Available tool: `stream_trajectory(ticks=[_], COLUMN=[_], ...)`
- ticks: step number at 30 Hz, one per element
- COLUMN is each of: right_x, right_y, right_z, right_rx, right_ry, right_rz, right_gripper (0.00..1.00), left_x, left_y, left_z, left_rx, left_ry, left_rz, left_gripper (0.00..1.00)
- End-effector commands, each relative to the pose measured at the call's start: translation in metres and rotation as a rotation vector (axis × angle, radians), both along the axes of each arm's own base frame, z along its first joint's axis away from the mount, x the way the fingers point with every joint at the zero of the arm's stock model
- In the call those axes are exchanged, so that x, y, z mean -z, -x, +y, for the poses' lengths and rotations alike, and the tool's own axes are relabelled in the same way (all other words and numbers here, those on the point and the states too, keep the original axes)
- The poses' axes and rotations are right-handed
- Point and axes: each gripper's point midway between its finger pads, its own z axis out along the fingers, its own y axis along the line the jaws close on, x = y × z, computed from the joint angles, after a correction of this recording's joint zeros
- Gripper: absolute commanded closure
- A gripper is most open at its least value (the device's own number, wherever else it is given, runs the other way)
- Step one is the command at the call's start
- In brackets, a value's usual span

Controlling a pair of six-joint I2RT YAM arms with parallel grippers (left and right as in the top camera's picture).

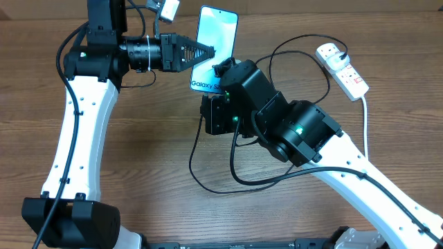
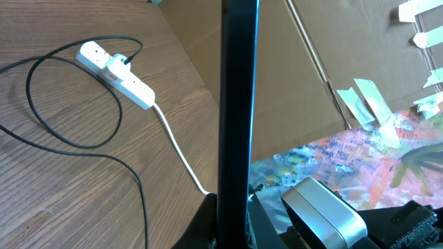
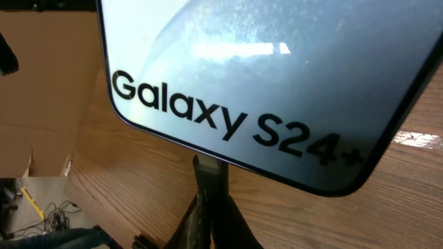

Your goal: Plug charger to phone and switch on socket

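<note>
The left arm (image 1: pixel 76 131) rises from the lower left of the overhead frame to the upper left, its black wrist turned level toward the right, and the left gripper (image 1: pixel 208 50) is closed on the phone (image 1: pixel 218 28) edge. The right arm (image 1: pixel 360 180) reaches from the lower right to the centre. The right gripper (image 3: pixel 208 200) is pinched shut on the charger (image 3: pixel 205 168) tip.

White curved links and chunky black joints form the left arm (image 1: pixel 77 131) and right arm (image 1: pixel 367 176); the left pincer (image 1: pixel 210 50) is black, ribbed, tapered.
</note>
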Motion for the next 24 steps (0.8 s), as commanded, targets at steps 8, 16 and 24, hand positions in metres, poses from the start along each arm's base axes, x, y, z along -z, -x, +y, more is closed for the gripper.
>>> stream_trajectory(ticks=[8,16,24], right_x=[-0.013,-0.013,-0.024], right_y=[-0.015,-0.015,-0.016], right_z=[-0.011,-0.012,-0.001], right_rx=[0.046,0.039,0.009], right_ry=[-0.017,-0.03,-0.089], right_rz=[-0.026,-0.012,-0.027], right_gripper=[0.96,0.96,0.96], left_x=[-0.011,-0.011,-0.011], left_y=[0.007,0.007,0.007], left_z=[-0.003,-0.003,-0.003], left_rx=[0.051,0.051,0.051], left_ry=[0.032,0.032,0.032], left_rz=[-0.054,-0.054,-0.052], left_gripper=[0.96,0.96,0.96])
